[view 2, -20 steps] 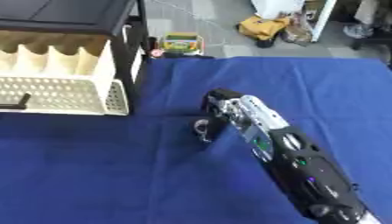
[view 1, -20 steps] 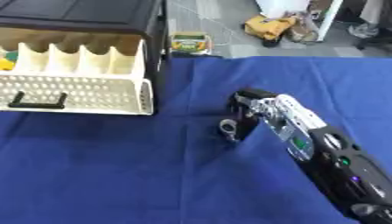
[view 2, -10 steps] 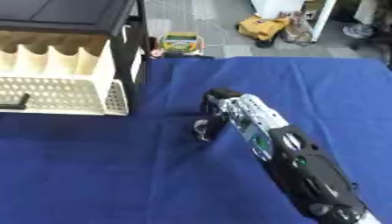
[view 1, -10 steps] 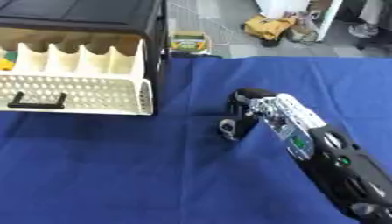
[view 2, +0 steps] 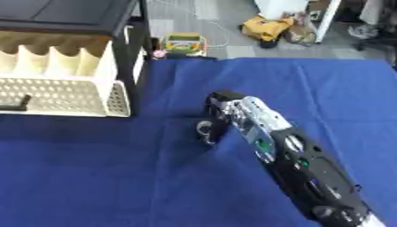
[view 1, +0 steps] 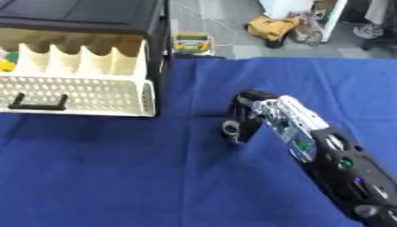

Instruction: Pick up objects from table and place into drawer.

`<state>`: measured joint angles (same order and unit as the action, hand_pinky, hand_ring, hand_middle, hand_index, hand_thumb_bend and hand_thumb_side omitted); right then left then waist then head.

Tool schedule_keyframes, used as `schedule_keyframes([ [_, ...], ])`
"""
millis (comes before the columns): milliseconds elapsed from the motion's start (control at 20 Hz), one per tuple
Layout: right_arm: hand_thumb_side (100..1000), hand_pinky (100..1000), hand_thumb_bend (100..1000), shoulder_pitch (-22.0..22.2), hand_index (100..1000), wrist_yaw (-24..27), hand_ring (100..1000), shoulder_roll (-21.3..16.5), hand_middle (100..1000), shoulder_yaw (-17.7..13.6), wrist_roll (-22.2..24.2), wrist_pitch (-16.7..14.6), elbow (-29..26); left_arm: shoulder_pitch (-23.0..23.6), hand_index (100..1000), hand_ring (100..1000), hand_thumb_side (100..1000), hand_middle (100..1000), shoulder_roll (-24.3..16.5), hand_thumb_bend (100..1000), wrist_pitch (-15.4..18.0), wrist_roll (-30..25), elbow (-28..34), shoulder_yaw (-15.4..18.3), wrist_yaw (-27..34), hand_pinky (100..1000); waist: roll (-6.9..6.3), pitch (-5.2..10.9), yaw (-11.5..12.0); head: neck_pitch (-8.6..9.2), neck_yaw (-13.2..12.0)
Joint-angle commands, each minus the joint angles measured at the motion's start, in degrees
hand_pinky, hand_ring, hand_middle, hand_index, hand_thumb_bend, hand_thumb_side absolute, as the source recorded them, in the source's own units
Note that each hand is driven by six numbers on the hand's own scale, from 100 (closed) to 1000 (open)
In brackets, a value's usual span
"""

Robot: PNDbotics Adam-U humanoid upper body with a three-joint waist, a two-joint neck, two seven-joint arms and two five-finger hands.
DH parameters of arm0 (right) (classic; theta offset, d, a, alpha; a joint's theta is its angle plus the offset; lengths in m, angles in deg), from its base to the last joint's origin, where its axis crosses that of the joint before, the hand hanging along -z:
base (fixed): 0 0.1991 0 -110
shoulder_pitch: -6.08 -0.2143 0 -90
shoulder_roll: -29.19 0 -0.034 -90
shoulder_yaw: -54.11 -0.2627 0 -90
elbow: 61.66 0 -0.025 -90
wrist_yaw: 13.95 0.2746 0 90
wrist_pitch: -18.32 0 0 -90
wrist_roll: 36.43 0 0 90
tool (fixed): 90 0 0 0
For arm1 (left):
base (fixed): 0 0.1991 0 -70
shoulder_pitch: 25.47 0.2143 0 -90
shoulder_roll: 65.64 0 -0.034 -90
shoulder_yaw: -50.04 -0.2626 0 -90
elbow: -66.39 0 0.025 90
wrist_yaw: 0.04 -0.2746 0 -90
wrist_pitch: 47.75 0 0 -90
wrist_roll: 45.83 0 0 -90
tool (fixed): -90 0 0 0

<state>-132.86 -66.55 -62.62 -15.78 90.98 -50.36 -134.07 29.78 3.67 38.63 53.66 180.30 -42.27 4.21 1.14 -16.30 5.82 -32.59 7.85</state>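
1. I see my right hand (view 1: 247,117) in the middle of the desk (view 1: 116,177), which has a blue cloth over it.
2. The arm comes in from the lower right corner.
3. The fingers (view 1: 242,126) are curled down toward the cloth, and I cannot tell if they hold anything.
4. A small round silver bit (view 1: 230,128) shows at the fingertips. I cannot tell if it is part of the hand or a thing.
5. The drawer (view 1: 77,84) is pulled open at the upper left, well apart from the hand.
6. It is cream with dividers inside and a black handle (view 1: 36,104) on its front.
7. Something yellow (view 1: 6,65) sits in its far left slot.
8. My left hand does not show.
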Motion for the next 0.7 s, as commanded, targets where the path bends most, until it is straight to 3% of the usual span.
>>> schedule_keyframes([
  [50,157,437,506,-1.0,729,-0.2,620,-0.5,620,-0.2,0.3,-0.3,0.0,-0.4,705,100,734,100,-0.8,100,0.3,0.0,0.7,0.3,0.0,100,-0.33,1.10,0.1,0.71,0.3],
  [700,148,406,497,-1.0,693,0.4,598,-0.3,576,-0.2,-0.2,0.2,0.0,-0.2,705,100,735,100,-0.7,100,0.2,0.1,0.7,0.4,-0.1,100,-0.25,1.13,0.2,0.79,0.2],
])
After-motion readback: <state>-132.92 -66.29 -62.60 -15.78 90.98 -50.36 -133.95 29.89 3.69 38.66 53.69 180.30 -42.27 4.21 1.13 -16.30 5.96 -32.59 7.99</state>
